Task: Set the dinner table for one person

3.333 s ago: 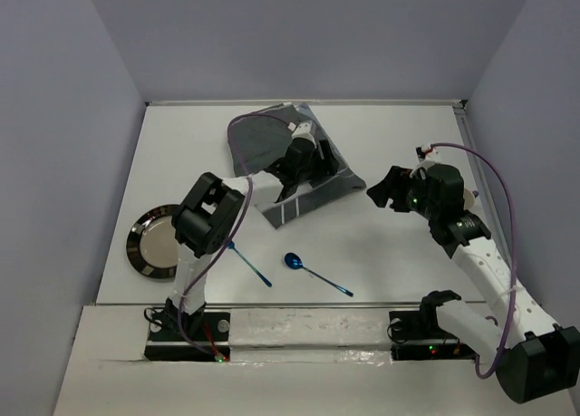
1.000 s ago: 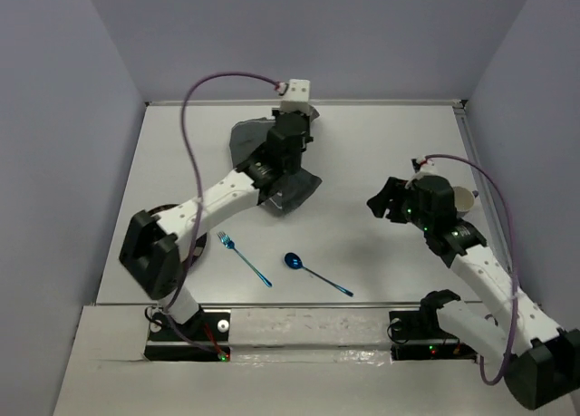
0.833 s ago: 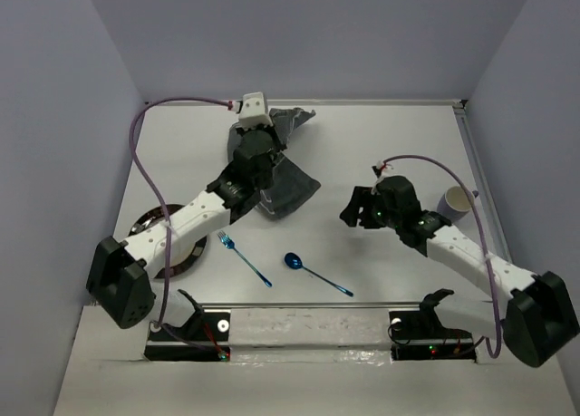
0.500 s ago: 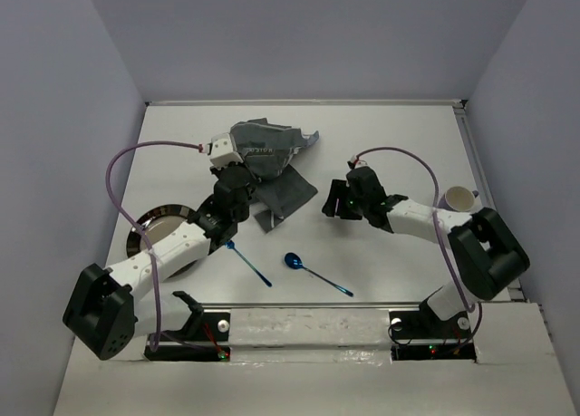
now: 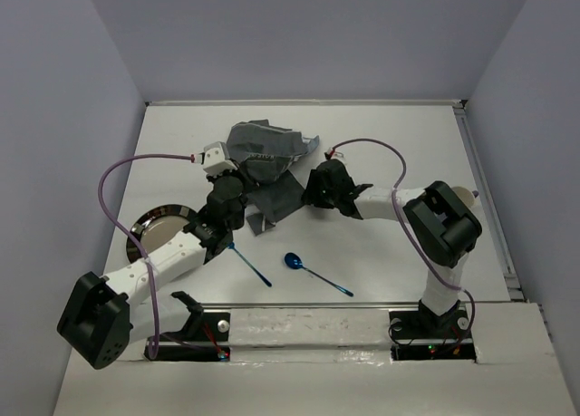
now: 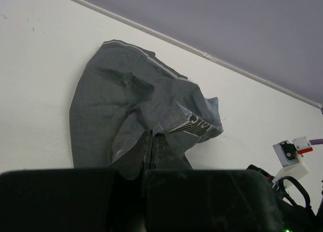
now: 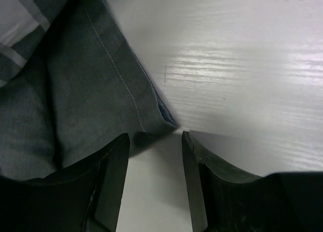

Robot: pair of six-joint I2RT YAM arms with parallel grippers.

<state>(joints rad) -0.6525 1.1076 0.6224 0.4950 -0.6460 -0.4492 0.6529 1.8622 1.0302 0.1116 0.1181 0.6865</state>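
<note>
The dinner table is a wide white top. A dark grey striped cloth mat lies crumpled on it at the back centre. My left gripper is shut on the mat's near-left edge. In the left wrist view a fold of the mat is pinched between the closed fingertips. My right gripper sits low at the mat's right corner, jaws open. In the right wrist view that corner of the mat ends just ahead of the right gripper. Bare table shows between the fingers.
A silver plate with a dark rim lies at the left, partly under my left arm. A blue fork and a blue spoon lie near the front centre. A pale cup peeks out behind my right arm.
My left arm has lifted part of the mat, bunching it up. My right arm has swung left across the table to the mat's right corner, its jaws narrowing.
</note>
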